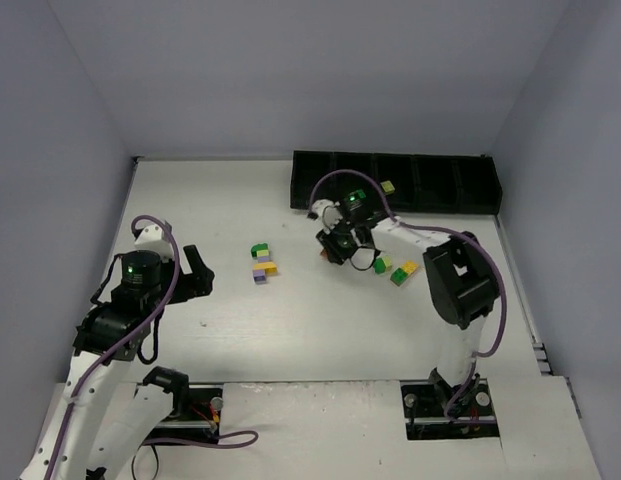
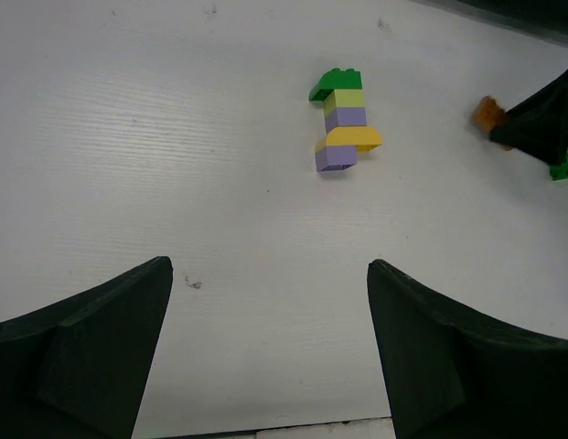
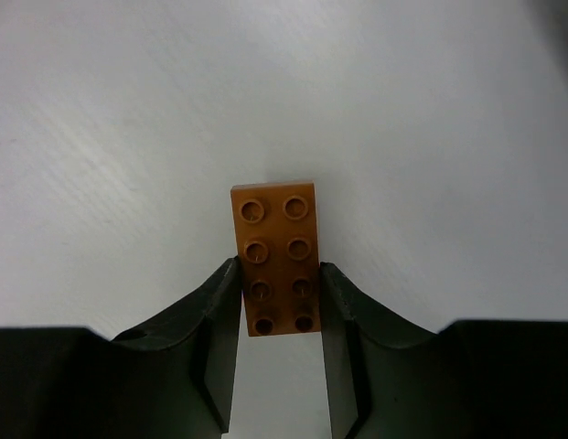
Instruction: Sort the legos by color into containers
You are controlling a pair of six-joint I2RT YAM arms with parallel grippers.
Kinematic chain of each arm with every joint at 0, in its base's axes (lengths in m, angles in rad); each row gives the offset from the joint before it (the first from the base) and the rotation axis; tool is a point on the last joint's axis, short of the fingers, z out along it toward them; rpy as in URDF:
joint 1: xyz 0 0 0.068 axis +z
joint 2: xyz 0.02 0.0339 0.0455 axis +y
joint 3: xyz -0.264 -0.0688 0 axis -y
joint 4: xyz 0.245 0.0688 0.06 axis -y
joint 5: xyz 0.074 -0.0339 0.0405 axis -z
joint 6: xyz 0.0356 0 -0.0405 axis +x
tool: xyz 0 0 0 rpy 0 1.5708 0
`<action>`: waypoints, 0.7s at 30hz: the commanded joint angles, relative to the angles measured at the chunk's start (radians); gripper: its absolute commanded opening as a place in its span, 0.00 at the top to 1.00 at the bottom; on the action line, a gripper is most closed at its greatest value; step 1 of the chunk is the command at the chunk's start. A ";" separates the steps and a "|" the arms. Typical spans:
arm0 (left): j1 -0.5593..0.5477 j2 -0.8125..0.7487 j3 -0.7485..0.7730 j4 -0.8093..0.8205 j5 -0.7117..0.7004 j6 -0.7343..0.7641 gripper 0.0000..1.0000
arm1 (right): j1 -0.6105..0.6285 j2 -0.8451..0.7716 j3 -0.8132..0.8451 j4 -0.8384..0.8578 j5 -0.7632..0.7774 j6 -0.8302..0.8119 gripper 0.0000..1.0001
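Step in hand: pick-up. The right pincer (image 3: 279,274) pinches the orange-brown brick (image 3: 276,247) between its fingertips, with most of the brick jutting ahead. Next move, as judged — lift it and carry it to the tray (image 1: 460,185) beyond. The left pincer (image 2: 270,270) is spread and empty.

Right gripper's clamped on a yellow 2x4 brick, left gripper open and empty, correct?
Not quite. The right wrist view shows the brick clamped in the right gripper is orange-brown, not yellow. It is a 2x4, and the left gripper is open and empty.
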 commanded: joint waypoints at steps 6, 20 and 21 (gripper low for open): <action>-0.004 0.009 0.021 0.070 0.003 0.009 0.19 | -0.412 -0.309 -0.010 0.189 0.080 0.166 1.00; -0.010 0.023 0.020 0.093 0.051 0.015 0.19 | -0.806 -0.172 0.145 0.293 0.154 0.169 1.00; -0.010 0.026 0.021 0.096 0.054 0.019 0.19 | -0.811 -0.154 0.157 0.302 0.154 0.167 1.00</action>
